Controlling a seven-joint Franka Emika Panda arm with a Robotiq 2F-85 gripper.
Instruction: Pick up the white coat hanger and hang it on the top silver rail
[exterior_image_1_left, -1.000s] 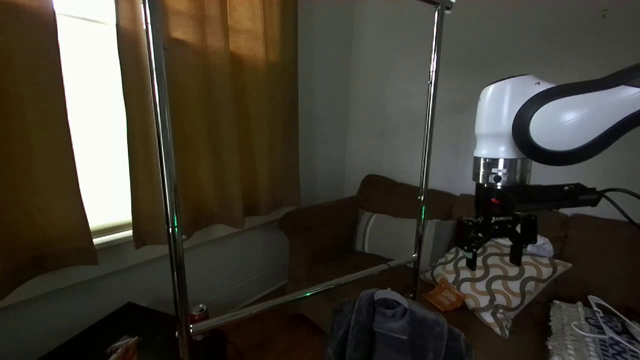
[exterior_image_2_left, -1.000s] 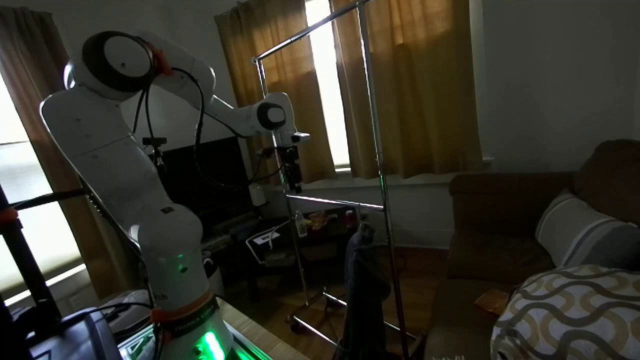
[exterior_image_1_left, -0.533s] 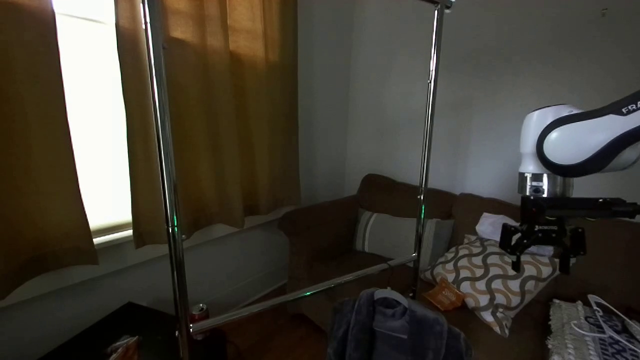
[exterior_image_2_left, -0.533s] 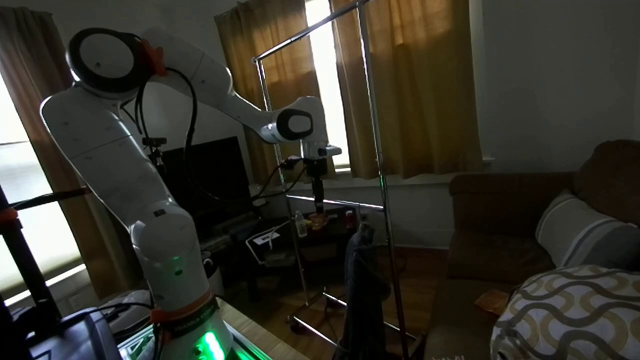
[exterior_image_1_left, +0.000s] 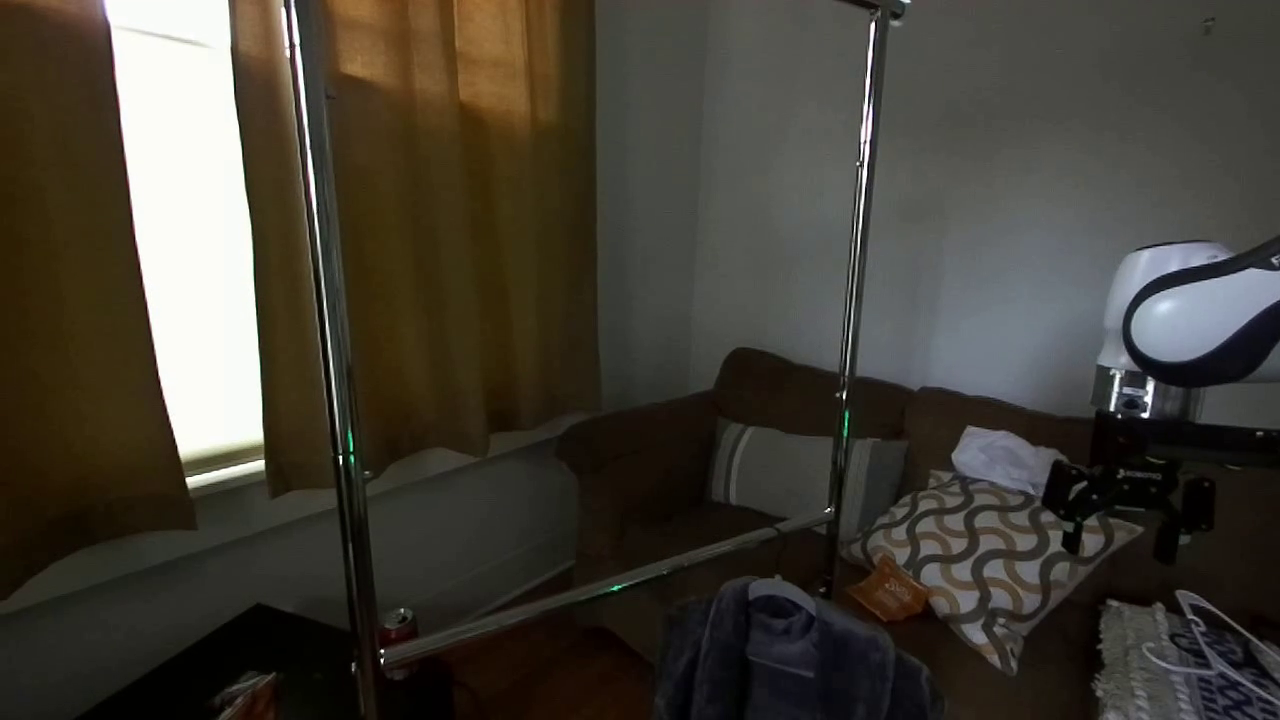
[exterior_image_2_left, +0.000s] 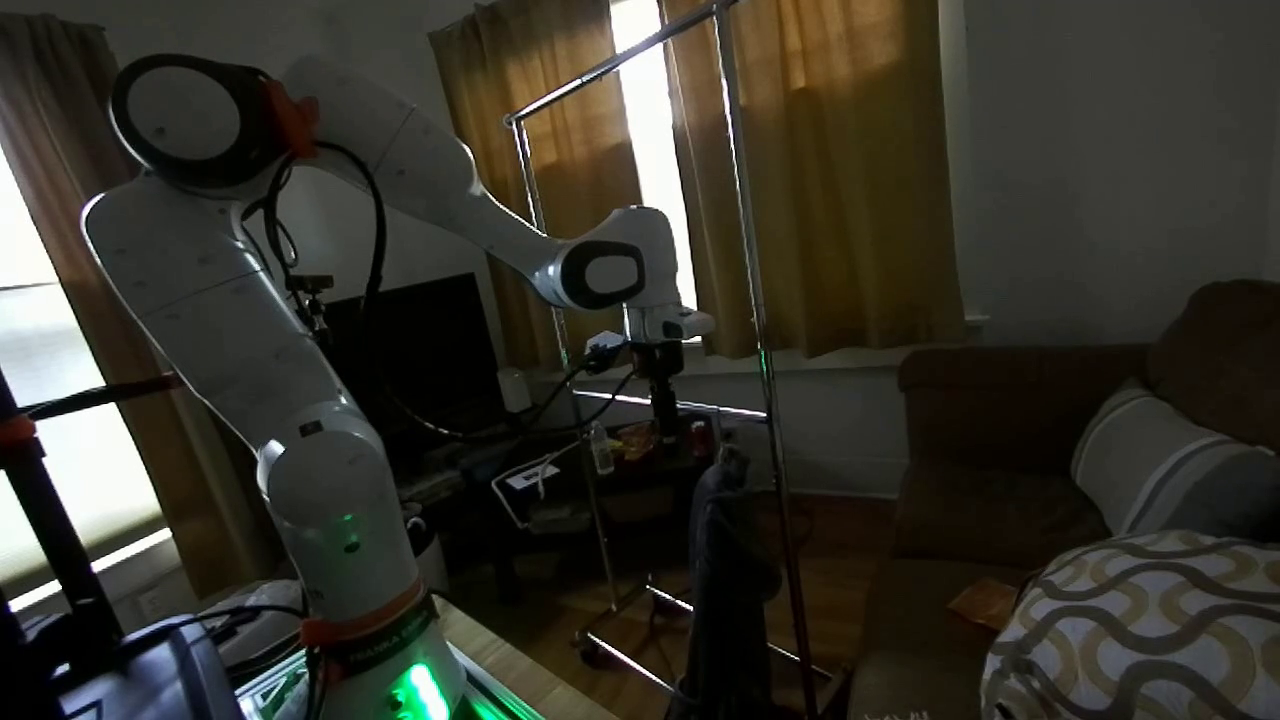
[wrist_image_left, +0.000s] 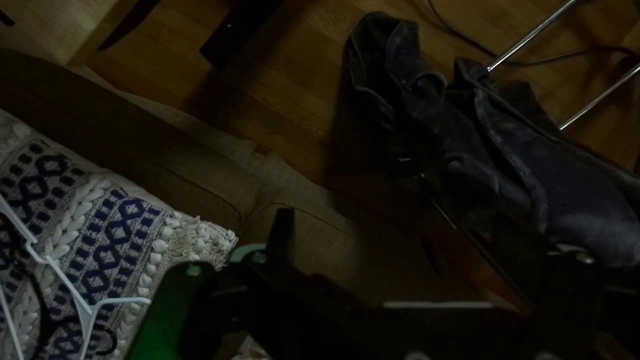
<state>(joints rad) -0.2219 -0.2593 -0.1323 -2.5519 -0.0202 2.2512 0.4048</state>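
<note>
"Where do you have the white hanger (wrist_image_left: 89, 311)?"

"In my wrist view it sits in the lower left corner, lying on a patterned cloth (wrist_image_left: 107, 250). The frame cuts part of it off."

"And the fingers (exterior_image_1_left: 1166, 541)?"

"Wide. In an exterior view I see the pair spread well apart, both tips pointing down."

"How does the hanger stand to them there?"

"It lies lower than the tips and toward the right edge of the picture, on the cloth, which is on the sofa (exterior_image_1_left: 640, 450). I read hanger and fingers as apart, but from this far off I can't judge how much height lies between."

"And sideways, from the wrist?"

"It's left of both fingers in that picture, outside the gap between them. One thin white end runs up to the green linkage (wrist_image_left: 162, 320) beside a finger, and I lose it there; I can't tell whether it carries on underneath."

"Where's the top rail (exterior_image_2_left: 600, 70)?"

"High up in an exterior view, slanting across in front of the curtains (exterior_image_2_left: 850, 200). In the view with the hanger I get only a short piece of it at the top edge. A dark jacket (exterior_image_2_left: 735, 560) hangs lower down, beside a tall pole (exterior_image_2_left: 750, 240)."
</note>
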